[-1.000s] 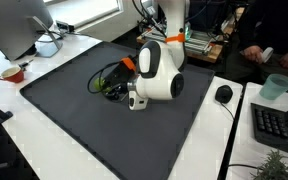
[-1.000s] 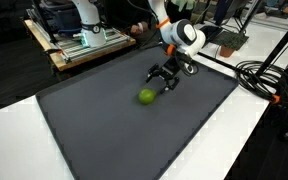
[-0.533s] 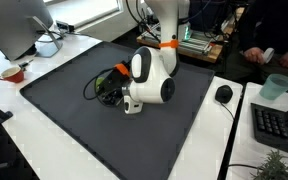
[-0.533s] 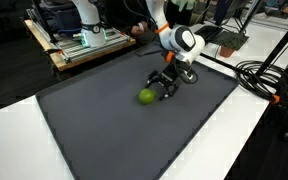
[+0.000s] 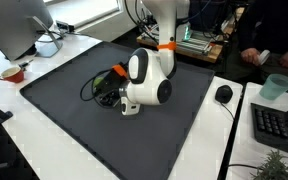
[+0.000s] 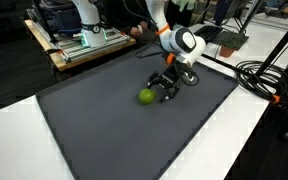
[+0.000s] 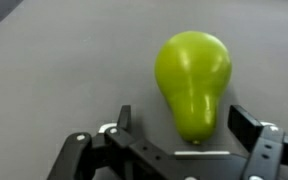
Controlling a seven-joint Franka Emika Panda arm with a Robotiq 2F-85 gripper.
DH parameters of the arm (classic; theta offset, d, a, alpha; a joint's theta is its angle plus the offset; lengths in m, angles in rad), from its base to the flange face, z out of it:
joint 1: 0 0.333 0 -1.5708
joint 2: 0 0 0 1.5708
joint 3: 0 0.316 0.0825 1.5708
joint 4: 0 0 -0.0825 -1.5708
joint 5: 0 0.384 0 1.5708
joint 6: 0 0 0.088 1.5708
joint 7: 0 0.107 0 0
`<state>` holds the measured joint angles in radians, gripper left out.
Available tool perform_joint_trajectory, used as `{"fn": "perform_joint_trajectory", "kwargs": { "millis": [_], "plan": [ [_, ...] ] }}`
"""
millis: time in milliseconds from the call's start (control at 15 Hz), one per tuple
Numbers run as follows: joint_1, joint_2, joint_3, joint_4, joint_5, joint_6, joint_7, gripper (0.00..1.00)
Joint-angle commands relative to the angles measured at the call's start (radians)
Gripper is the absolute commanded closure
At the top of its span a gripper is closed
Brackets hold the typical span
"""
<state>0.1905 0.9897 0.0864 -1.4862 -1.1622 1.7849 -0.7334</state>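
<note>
Wrist view: green pear (image 7: 192, 85) lying on the dark surface (image 7: 44, 80), directly ahead of the end effector (image 7: 184, 125) — its narrow end sits between the wide-open, empty fingers, with the long axis running away from the wrist, across the closing line. No legible labels or writing.

Pear (image 7: 192, 85) is sitting partly in the gap between the spread pincer (image 7: 184, 118) fingers, blocking straight-ahead travel. Dark surface (image 6: 94, 125) around it is lying open on every side in both exterior views. Mouse (image 5: 223, 94), keyboard (image 5: 277, 125), cups (image 5: 12, 73) and cables (image 6: 259, 75) are crowding only the edges, well apart from the pear.
</note>
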Motion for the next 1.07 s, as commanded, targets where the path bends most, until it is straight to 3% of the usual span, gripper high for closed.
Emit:
{"fn": "perform_joint_trajectory", "kwargs": {
  "millis": [0,133,400,733,867,933,1000],
  "plan": [
    [-0.003,0.037,-0.007,0.047,-0.012,-0.014,-0.043,0.15],
    [0.0,0.039,-0.009,0.049,-0.012,-0.017,-0.051,0.35],
    [0.0,0.036,-0.005,0.045,-0.004,-0.019,-0.075,0.65],
    [-0.004,0.037,0.002,0.044,0.021,-0.035,-0.086,0.97],
    [-0.005,0.038,0.006,0.042,0.023,-0.039,-0.091,1.0],
    [-0.012,0.034,0.017,0.037,0.032,-0.033,-0.102,0.75],
    [-0.014,0.028,0.02,0.032,0.031,-0.03,-0.109,0.7]
  ]
}}
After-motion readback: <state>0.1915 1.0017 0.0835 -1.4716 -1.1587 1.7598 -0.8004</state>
